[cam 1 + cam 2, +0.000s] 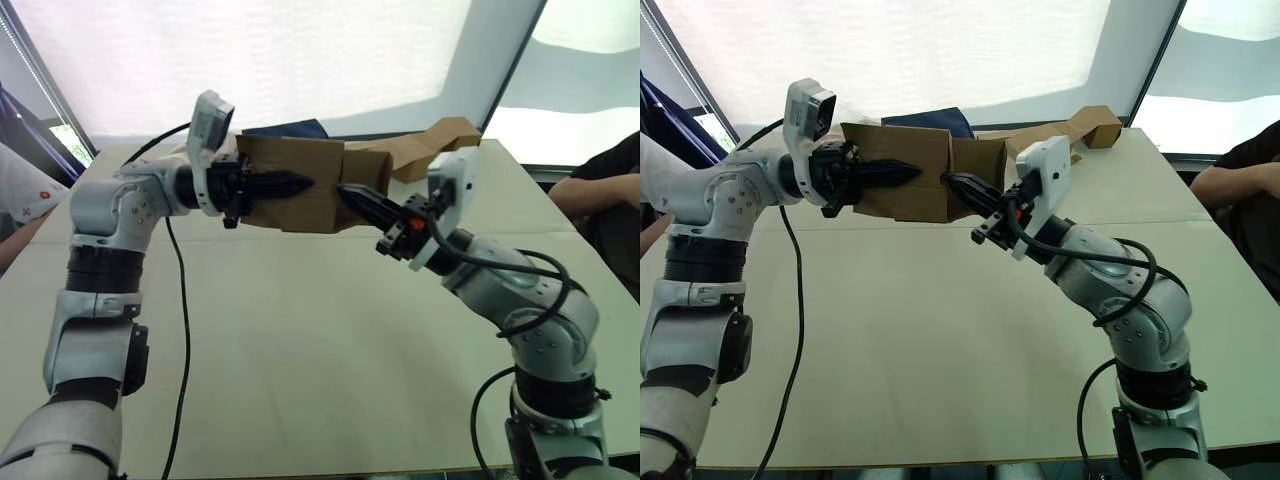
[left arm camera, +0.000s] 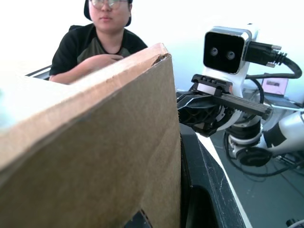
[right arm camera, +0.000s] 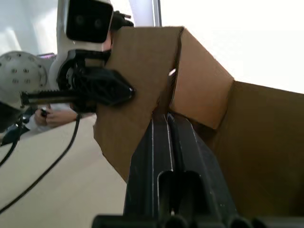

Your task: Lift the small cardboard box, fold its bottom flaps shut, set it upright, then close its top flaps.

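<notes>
The small cardboard box (image 1: 290,155) hangs in the air above the far middle of the table, held by my left gripper alone. My left gripper (image 1: 300,183) reaches in from the left and is shut on the box's broad side panel, one black finger lying across its face. From the right, my right gripper (image 1: 350,195) points at the box's open end with its fingers shut together, the tips touching the crease beside an inward-angled flap (image 3: 199,90). I cannot tell whether this end carries the bottom flaps or the top flaps. The box's other end is hidden.
A larger crooked cardboard piece (image 1: 440,140) lies at the table's far right, and a dark blue thing (image 1: 290,128) sits behind the box. A person's arm (image 1: 590,190) rests by the right edge. A black cable (image 1: 185,330) hangs from my left arm over the beige table (image 1: 300,350).
</notes>
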Controlling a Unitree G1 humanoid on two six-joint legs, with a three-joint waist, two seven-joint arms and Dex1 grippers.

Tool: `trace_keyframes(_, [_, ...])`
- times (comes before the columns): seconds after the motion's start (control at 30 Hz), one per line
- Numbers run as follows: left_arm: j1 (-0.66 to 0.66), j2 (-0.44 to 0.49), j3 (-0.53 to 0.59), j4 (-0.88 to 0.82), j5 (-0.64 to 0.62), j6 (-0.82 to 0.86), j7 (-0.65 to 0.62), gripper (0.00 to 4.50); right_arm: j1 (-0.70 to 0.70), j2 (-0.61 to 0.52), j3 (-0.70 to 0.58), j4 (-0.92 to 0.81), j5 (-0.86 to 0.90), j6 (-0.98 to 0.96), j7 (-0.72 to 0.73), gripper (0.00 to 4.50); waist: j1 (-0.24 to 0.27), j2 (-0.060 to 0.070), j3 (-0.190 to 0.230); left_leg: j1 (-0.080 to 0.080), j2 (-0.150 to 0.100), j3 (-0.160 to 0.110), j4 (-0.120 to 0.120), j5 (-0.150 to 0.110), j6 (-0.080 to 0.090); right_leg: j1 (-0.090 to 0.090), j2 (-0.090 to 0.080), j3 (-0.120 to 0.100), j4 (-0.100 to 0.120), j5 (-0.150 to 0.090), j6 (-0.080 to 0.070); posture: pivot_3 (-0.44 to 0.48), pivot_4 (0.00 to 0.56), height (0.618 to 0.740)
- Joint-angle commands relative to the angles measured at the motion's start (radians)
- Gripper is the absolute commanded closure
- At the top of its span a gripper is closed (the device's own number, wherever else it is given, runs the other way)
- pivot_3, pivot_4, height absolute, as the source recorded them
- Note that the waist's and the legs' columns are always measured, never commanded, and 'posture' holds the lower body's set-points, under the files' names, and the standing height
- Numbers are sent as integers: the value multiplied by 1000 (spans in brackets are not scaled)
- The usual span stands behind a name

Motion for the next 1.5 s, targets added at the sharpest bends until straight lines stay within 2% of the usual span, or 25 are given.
trace_keyframes(0.03, [-2,13,26,-33,-8,-8,0,4500,60,-80,-109,-68,116,34,39,4478,2,0,0,0,0,0,0,0,0,0,0,0,0,0,0,0,150,740])
trace_keyframes(0.13, [-7,14,28,-31,-11,-5,2,4500,164,-156,-101,-99,124,66,88,4478,2,0,0,0,0,0,0,0,0,0,0,0,0,0,0,0,150,740])
trace_keyframes(0.27, [-20,7,31,-28,-19,2,7,4500,193,-161,-29,-106,62,46,90,4478,-6,0,0,0,0,0,0,0,1,0,1,1,0,0,0,0,150,740])
trace_keyframes(0.4, [-23,1,32,-42,-30,16,9,4500,154,-126,46,-70,-43,5,78,4478,-3,0,0,1,1,0,0,0,1,0,4,1,0,0,0,0,150,740])
trace_keyframes(0.53, [-10,3,27,-84,-51,46,5,4500,75,-72,66,-6,-113,-40,67,4478,-1,-1,0,0,1,0,1,0,1,0,5,2,0,0,0,0,150,740])
trace_keyframes(0.9, [14,-5,36,-113,-65,58,41,4500,-9,39,73,19,-74,-32,88,4478,-1,0,0,0,2,-1,1,0,0,0,5,1,0,0,0,0,150,740])
trace_keyframes(1.17, [21,-11,36,-108,-68,46,50,4500,-17,37,121,35,-120,-38,132,4478,0,0,0,0,2,0,1,0,0,0,5,1,0,0,0,0,150,740])
trace_keyframes(1.3, [23,-4,39,-100,-63,39,51,4500,9,-13,51,34,-109,-37,170,4478,0,0,0,0,2,0,1,0,0,0,5,1,0,0,0,0,150,740])
trace_keyframes(1.5, [20,8,41,-83,-58,26,48,4500,15,-105,-161,18,169,32,177,4478,3,0,0,0,2,0,1,0,1,0,4,1,0,0,0,0,150,740])
